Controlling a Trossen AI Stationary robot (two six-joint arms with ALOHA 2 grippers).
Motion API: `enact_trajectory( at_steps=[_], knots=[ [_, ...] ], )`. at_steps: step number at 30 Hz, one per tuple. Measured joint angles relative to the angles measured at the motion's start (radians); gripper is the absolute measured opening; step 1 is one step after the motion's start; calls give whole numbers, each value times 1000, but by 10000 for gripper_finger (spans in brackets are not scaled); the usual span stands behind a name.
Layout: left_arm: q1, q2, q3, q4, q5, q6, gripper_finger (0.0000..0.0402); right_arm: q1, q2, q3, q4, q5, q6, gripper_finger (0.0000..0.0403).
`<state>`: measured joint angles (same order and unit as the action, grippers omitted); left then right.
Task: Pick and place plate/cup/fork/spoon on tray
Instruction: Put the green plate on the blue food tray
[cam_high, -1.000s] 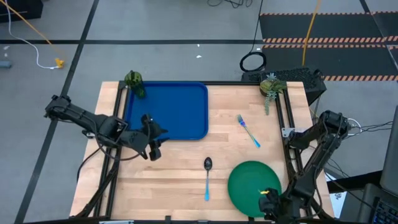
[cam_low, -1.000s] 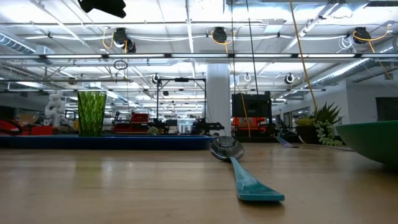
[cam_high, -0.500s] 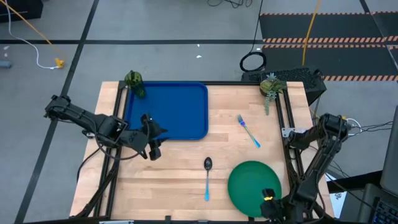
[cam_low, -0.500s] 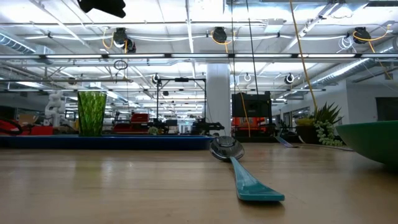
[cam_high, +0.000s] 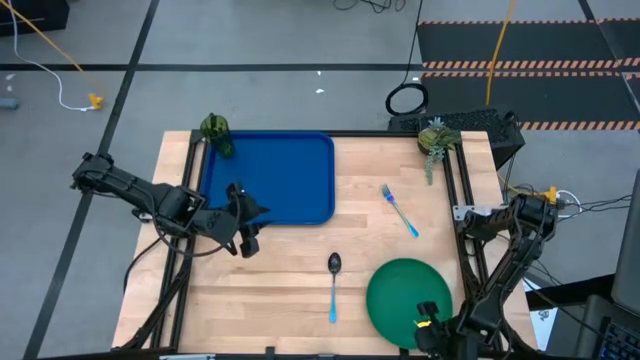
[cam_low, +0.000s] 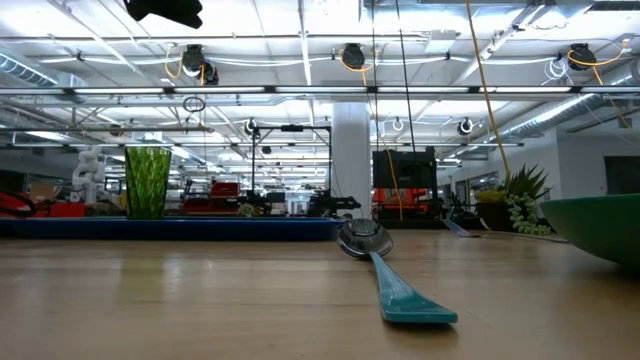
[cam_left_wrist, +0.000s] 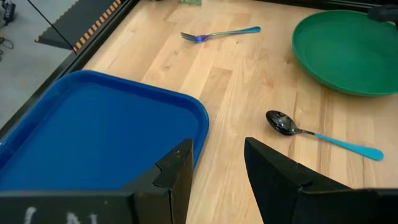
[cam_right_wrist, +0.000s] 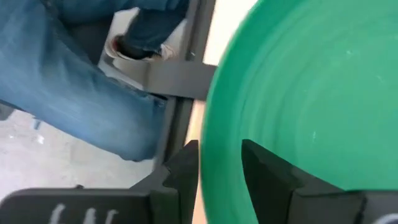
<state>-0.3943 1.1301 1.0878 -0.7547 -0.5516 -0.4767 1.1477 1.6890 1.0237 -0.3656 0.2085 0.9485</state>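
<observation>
**Q:** Looking down from above, what lies on the pale wooden tabletop (cam_high: 290, 270)?

**A:** At the far left sits a large rectangular bright blue plastic tray (cam_high: 280, 175) with rounded corners. A small translucent olive-green plastic cup (cam_high: 214, 128) stands upright at its far left corner. A large round green plastic plate (cam_high: 400, 292) rests near the front right edge.

**Q:** And the cutlery?

**A:** A spoon with a light blue handle and dark shiny bowl (cam_high: 333, 283) lies just left of the plate, long axis running front to back, bowl pointing away from the front edge. A small fork with a light blue handle and silvery tines (cam_high: 399, 210) lies diagonally beyond the plate, tines toward the far side, handle angled toward the front right.

**Q:** Where are the claws?

**A:** The left claw (cam_high: 247, 218) hovers over the tray's near left corner, fingers parted and holding nothing. The right claw (cam_high: 428, 322) is at the plate's front rim, its fingers straddling the raised edge with a gap between them.
</observation>
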Motion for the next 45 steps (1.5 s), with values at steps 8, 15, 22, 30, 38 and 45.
enact_trajectory(
  at_steps=[8,15,22,30,38,45],
  knots=[
    [0,0,0,0,-9,7,147,0,0,0,-48,3,-3,36],
    [0,0,0,1,-9,5,147,0,-5,2,-69,9,-5,12],
    [0,0,0,1,-9,3,147,-7,-12,121,-335,93,0,1],
    [0,0,0,1,-9,-30,147,-74,-13,306,-602,161,-89,0],
    [0,23,0,1,-9,-49,147,-147,-13,374,-661,289,-292,0],
    [0,22,0,9,-20,-37,147,-236,-13,381,-664,341,-459,0]
  ],
)
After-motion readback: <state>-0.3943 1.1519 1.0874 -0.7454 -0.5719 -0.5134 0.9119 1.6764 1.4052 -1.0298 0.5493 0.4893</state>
